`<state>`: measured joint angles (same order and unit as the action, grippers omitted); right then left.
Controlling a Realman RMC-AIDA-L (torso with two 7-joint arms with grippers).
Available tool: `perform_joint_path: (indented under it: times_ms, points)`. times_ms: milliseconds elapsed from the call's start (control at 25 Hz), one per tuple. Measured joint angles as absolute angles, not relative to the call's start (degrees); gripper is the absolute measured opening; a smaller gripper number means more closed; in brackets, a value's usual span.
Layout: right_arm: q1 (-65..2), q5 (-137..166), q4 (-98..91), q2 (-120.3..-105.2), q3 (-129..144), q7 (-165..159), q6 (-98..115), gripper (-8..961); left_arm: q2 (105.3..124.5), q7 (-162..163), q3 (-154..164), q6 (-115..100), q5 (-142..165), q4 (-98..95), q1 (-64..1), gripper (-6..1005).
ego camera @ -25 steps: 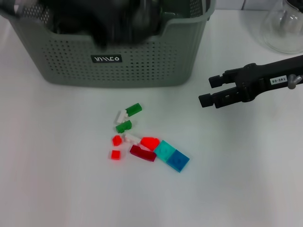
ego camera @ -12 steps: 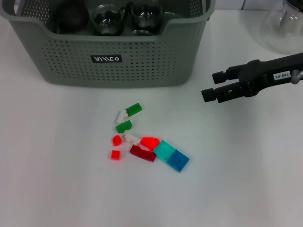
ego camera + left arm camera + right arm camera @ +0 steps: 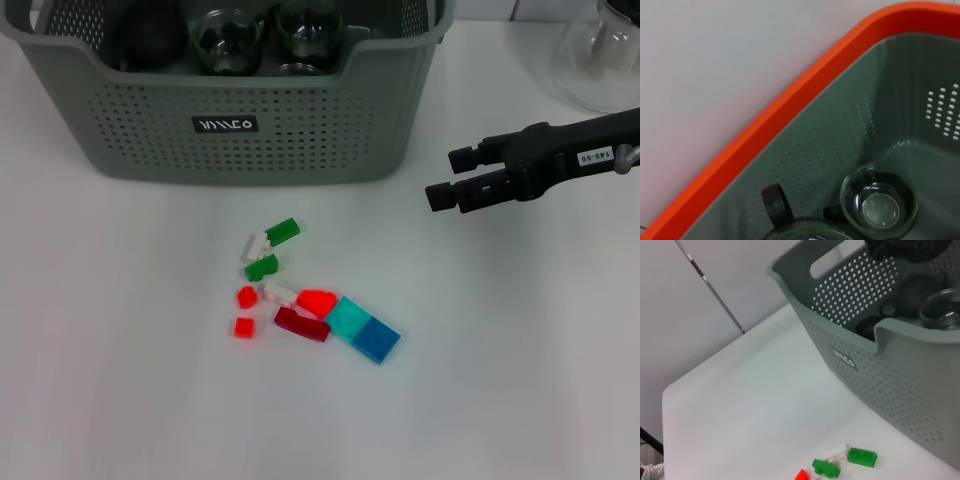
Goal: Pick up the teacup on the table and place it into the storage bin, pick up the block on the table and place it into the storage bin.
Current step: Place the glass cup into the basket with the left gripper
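Nearest us on the white bench point(image 3: 120, 400) we see a loose cluster of small blocks around the middle: a blue block point(image 3: 376, 339) touching a teal block point(image 3: 348, 318), a dark red block point(image 3: 301, 324) just beside them, a bright red block point(image 3: 317, 299), two small red bits point(image 3: 245, 312) on the left edge of the cluster. A white block point(image 3: 280, 292) sits between the reds and a green block point(image 3: 262, 267). Slightly farther, another green block point(image 3: 283, 231) touches a white piece point(image 3: 256, 244). In the right wrist view we also see the green blocks point(image 3: 862, 456) and white piece, lying in front of the bin wall.

Right end effector point(image 3: 446, 178) hangs over the bench toward the right edge, level with the bin's front wall and apart from it, fingers spread, holding nothing, well apart from the blocks.

Storage bin point(image 3: 250, 150) stands at the far edge, left of centre, black label point(image 3: 225, 124) on its front wall. Inside we see glass teacups point(image 3: 228, 40) side by side and a dark round item point(image 3: 150, 35) to their left. Left wrist view looks down into the bin, a teacup point(image 3: 879, 204) on its floor. Left end effector partly seen over the bin, at the top of the right wrist view. A clear glass vessel point(image 3: 600, 60) sits at the far right corner of the bench
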<state>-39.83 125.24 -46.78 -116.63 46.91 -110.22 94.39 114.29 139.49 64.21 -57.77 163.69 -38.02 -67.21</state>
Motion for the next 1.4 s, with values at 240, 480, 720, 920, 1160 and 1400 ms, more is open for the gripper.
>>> perform_joint_path:
  times_ms: [240, 480, 720, 920, 1160, 1400]
  points:
    - [-39.81, 125.24, -46.75, -116.66, 46.84, -110.22, 94.34, 905, 115.34, 139.51, 64.84, -55.24, 163.77, -35.12, -66.67, 37]
    - [-39.81, 125.26, -46.75, -116.72, 46.84, -110.22, 94.24, 904, 117.46, 139.59, 67.20, -53.40, 163.79, -34.90, -65.57, 37]
    - [-39.79, 125.35, -46.76, -116.72, 46.84, -110.14, 94.21, 904, 118.31, 139.57, 68.98, -53.03, 163.82, -34.23, -65.48, 38]
    - [-39.81, 125.42, -46.32, -116.72, 46.84, -109.92, 94.14, 903, 119.36, 138.98, 69.06, -51.83, 163.83, -34.19, -65.29, 37]
    - [-39.84, 125.45, -46.26, -116.72, 46.85, -109.83, 94.12, 903, 119.78, 138.89, 70.87, -49.96, 163.83, -34.03, -64.91, 38]
    - [-39.81, 125.50, -46.23, -116.71, 46.85, -109.85, 94.12, 902, 120.05, 138.79, 73.06, -48.56, 163.83, -34.03, -64.35, 41]
